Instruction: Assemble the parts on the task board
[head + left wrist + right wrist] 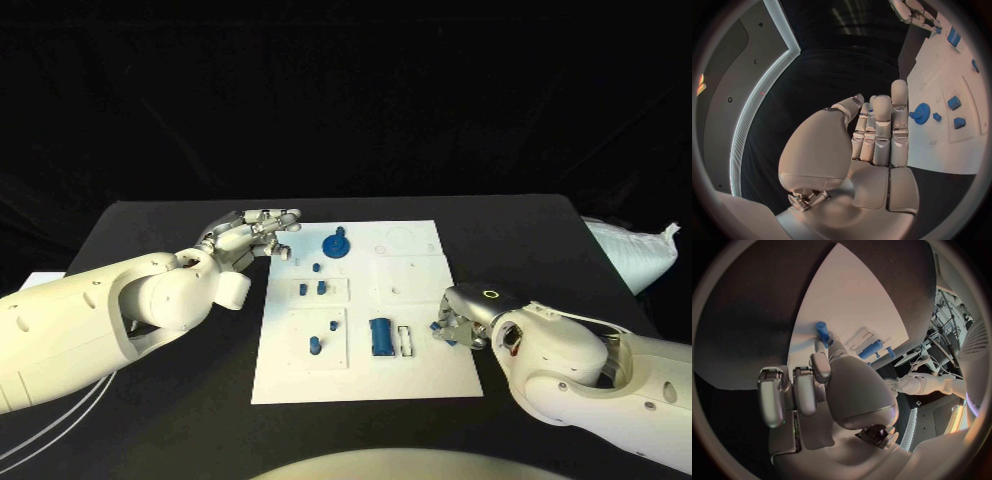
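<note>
My right hand pinches a small blue plastic peg at the flat white task board's right edge; my left hand, fingers straight together, holds nothing.

Before me lies the black table, under a dark backdrop. At its far right edge, from where I look down, sits a white plastic bag, crumpled, wholly beyond the tabletop.
</note>
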You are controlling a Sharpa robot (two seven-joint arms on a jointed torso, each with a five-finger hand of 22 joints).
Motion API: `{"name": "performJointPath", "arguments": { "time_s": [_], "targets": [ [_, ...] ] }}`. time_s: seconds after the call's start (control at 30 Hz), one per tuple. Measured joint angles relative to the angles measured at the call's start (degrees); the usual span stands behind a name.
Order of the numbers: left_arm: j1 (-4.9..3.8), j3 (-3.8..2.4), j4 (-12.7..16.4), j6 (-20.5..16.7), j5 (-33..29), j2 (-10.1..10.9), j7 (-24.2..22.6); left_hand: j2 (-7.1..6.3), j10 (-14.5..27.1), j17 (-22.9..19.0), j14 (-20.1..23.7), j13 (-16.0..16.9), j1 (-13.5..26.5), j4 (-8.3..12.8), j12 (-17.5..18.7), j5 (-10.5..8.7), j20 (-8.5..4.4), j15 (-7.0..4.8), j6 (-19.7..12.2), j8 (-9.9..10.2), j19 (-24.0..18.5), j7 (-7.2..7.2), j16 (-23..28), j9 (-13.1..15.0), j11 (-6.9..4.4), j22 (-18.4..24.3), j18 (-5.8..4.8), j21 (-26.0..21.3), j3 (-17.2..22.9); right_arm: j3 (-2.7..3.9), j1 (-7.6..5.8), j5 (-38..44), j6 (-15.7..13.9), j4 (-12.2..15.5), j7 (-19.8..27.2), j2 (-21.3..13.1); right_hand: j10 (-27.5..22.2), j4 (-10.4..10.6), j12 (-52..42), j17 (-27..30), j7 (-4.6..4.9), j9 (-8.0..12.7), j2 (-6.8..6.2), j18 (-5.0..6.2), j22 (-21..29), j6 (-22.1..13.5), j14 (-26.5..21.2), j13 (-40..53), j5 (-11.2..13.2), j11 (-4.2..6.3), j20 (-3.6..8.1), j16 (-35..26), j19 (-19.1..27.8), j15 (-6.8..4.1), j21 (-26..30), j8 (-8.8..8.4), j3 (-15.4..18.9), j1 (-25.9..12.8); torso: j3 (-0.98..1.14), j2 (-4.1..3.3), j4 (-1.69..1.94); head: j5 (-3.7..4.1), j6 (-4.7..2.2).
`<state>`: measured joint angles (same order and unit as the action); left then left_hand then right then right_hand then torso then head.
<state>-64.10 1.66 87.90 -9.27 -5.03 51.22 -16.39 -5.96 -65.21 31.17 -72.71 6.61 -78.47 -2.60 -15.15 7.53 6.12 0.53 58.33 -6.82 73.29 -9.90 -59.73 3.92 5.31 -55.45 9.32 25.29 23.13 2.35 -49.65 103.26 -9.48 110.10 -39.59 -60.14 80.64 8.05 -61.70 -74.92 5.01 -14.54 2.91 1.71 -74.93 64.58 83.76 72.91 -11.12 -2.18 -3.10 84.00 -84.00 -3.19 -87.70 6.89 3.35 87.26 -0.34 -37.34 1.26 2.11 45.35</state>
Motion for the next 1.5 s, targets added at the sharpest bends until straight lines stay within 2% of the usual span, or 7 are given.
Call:
{"name": "performJointPath", "arguments": {
  "time_s": [0.2,0.4,0.5,0.8,1.17,1.23,1.5],
  "targets": [
    [0.0,0.0,0.0,0.0,0.1,0.0,0.0,0.0,0.0,-0.1,0.0,0.0,0.0,0.2,0.0,0.0,0.0,0.0,0.0,0.0,0.0,0.0,0.0,0.0,0.0,0.1,0.0,0.0,-0.1,-0.19,0.22,-0.8,-2.2,0.1,0.0,-0.1,0.0,0.6,0.0,0.0,-0.02,0.2,-0.54,0.0,0.0,0.0,0.0,-2.5,-8.6,-0.01,0.0,0.0,0.0,0.01,0.0,-0.3,-3.1,0.5,0.03,0.0,0.02,0.04,-0.05],
    [0.0,0.0,0.0,0.0,0.1,-0.1,0.0,0.0,0.0,-0.1,0.0,0.0,0.0,0.2,0.0,0.0,0.0,0.0,0.0,0.0,0.0,0.0,0.0,0.0,0.0,0.1,0.0,0.0,-0.2,-0.48,0.55,-2.9,-5.3,0.7,0.0,-0.3,0.1,2.3,0.0,0.0,0.18,0.2,-2.18,0.0,0.0,0.0,0.1,-5.8,-11.8,-0.05,0.0,0.0,0.0,0.1,0.0,-0.4,-5.4,0.2,0.03,0.0,0.0,-0.03,-0.13],
    [0.0,0.0,-0.1,0.0,0.1,-0.1,0.0,0.0,0.2,-0.1,0.0,0.0,0.0,0.1,-0.3,0.0,0.0,0.0,0.0,0.0,0.0,0.0,0.0,0.0,0.21,0.1,0.0,0.0,-0.1,-0.58,0.72,-4.3,-7.0,1.2,0.0,-0.6,0.1,2.2,-0.3,0.0,0.32,0.2,-4.47,0.0,0.0,0.1,0.3,-10.9,-12.1,-0.11,0.0,0.0,0.0,0.08,0.0,-0.4,-8.0,-0.4,0.03,-0.01,0.0,-0.04,-0.18],
    [0.0,0.0,-0.1,0.0,0.2,-0.1,0.0,0.0,0.2,-0.1,0.0,0.0,0.0,0.1,-0.4,0.0,0.0,0.0,0.0,0.0,0.0,0.0,0.0,0.0,0.21,0.0,0.0,0.0,-0.1,-0.43,0.73,-7.5,-11.9,2.9,-0.1,-0.9,0.1,0.0,-1.9,0.0,0.32,0.2,-7.29,0.0,0.0,0.1,0.4,-16.7,-12.0,-0.11,0.0,0.0,0.0,-0.22,0.0,-0.51,-13.6,-2.4,0.03,-0.04,0.01,-0.01,-0.27],
    [0.0,0.0,0.0,0.0,0.2,-0.1,0.0,0.0,0.2,-0.1,0.0,0.0,0.0,0.1,-0.4,0.0,0.0,0.0,0.0,0.0,0.0,0.0,0.0,0.0,0.2,0.0,0.0,0.0,-0.1,-0.38,0.71,-11.0,-15.3,3.5,-0.2,0.0,0.1,0.5,-3.5,0.0,0.5,-1.0,-7.8,0.0,0.0,0.3,0.2,-16.2,-10.7,-0.09,0.0,0.0,0.0,-0.43,0.0,-0.48,-15.3,-5.1,0.0,-0.09,0.06,-0.21,-0.1],
    [0.0,0.01,0.0,0.0,0.2,-0.1,0.0,0.0,0.2,-0.1,0.0,0.0,0.0,0.1,-0.4,0.0,0.0,0.0,0.0,0.0,0.0,0.0,0.0,0.0,0.21,0.0,0.0,0.0,-0.1,-0.38,0.71,-11.7,-15.4,3.4,-0.2,0.2,0.1,0.8,-3.5,0.0,0.49,-1.1,-8.03,0.0,0.0,0.3,0.1,-8.4,-10.7,-0.05,0.0,0.0,0.0,-0.54,0.0,-0.06,-15.6,-6.0,0.0,-0.1,0.08,-0.25,-0.08],
    [0.01,0.01,0.2,0.0,0.2,0.0,0.0,0.0,0.2,-0.1,0.0,0.0,0.0,0.1,-0.4,0.0,0.0,0.0,0.0,0.0,0.0,0.0,0.0,0.0,0.21,0.0,0.0,0.0,-0.1,-0.38,0.71,-15.2,-14.8,2.9,-0.2,1.2,1.5,2.7,-5.0,0.0,-1.68,-2.0,-9.09,0.0,0.0,3.1,0.2,2.2,-13.0,1.49,0.44,0.0,0.0,-1.28,-0.4,0.84,-14.9,-10.2,-0.03,-0.08,0.05,-0.4,0.05]
  ]
}}
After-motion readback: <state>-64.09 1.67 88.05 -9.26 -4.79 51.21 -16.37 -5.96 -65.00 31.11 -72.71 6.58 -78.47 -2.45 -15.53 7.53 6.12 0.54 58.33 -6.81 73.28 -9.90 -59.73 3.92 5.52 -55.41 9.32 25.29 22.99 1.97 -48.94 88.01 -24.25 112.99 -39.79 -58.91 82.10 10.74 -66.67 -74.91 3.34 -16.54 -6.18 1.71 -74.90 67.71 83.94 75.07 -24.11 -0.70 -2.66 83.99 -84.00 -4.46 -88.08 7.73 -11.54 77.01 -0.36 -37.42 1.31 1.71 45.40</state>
